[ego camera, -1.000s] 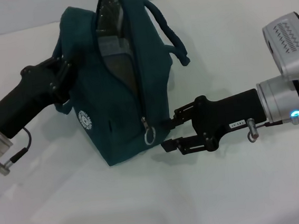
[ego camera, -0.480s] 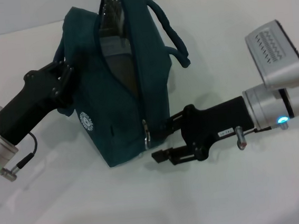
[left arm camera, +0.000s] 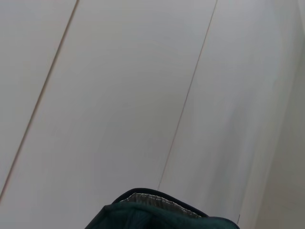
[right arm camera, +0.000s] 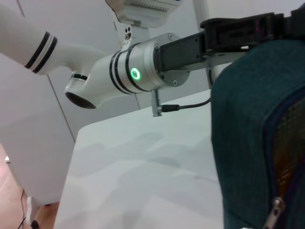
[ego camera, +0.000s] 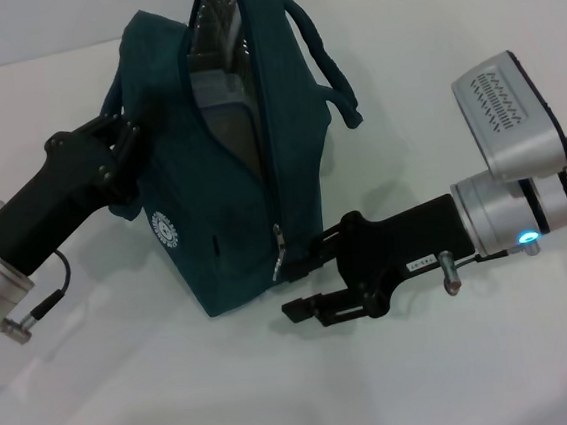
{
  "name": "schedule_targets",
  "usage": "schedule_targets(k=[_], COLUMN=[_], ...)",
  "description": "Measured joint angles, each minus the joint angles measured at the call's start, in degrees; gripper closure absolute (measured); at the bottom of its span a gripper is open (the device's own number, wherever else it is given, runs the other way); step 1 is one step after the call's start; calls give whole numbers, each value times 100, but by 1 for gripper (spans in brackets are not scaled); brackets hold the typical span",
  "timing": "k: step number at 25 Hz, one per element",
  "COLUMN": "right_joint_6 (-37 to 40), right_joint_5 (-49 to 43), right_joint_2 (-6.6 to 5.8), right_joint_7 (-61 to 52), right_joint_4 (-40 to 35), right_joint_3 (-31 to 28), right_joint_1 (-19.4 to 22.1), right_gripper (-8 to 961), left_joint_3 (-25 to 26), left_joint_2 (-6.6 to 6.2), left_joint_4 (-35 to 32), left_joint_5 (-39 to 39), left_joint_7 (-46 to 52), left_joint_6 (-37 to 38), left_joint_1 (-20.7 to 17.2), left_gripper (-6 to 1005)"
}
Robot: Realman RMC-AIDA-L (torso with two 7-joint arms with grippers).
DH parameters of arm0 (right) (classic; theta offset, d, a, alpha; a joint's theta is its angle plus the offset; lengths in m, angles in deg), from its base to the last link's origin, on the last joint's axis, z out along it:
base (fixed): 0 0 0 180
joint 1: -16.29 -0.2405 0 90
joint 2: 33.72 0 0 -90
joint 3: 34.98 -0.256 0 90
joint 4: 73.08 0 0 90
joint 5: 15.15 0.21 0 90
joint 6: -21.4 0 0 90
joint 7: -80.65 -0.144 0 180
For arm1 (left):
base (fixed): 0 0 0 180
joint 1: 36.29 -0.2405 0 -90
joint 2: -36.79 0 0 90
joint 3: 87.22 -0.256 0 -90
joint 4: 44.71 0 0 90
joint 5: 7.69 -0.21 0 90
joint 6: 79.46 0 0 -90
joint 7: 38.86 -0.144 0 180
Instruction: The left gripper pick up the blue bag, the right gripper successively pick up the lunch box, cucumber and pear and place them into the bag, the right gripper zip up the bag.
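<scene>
The blue bag (ego camera: 231, 187) stands tilted on the white table, its zip open along the top and silver lining showing inside. My left gripper (ego camera: 121, 143) is shut on the bag's left side near a handle; it also shows in the right wrist view (right arm camera: 248, 28). My right gripper (ego camera: 305, 283) is open at the bag's lower right corner, its upper finger right beside the silver zip pull (ego camera: 281, 258). The zip pull also shows in the right wrist view (right arm camera: 272, 215). The bag's rim appears in the left wrist view (left arm camera: 157, 214). The lunch box, cucumber and pear are not clearly visible.
The white table (ego camera: 179, 383) spreads around the bag. The bag's free padded handle (ego camera: 323, 53) hangs over its right side. The right arm's grey housing (ego camera: 505, 111) sits above its wrist.
My right gripper has moved left and slightly down, staying beside the zip pull. The left gripper and the bag shifted slightly between the two earlier frames, then held still.
</scene>
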Motion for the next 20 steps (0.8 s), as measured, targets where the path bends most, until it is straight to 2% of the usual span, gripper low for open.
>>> schedule_targets(k=[6,12,20], right_joint_6=[-61,-70,-175], right_joint_5=[3,36,196], right_joint_2=[-55,-21,12], right_joint_7=[-104,-62,-48], right_joint_4=[-68,-282,-214], right_joint_3=[-63,-274,37], right_joint_1=[30,153,-53], right_gripper=[607,619,634], left_joint_3=[1,1,0], left_joint_2=[-1,-8,-9], left_joint_4=[1,1,1], left_joint_5=[2,2,2], left_joint_7=[-32,-55,-59], left_joint_6=[-4,-5,-3], left_joint_1=[-26,-45,-11], left_gripper=[922,920,917])
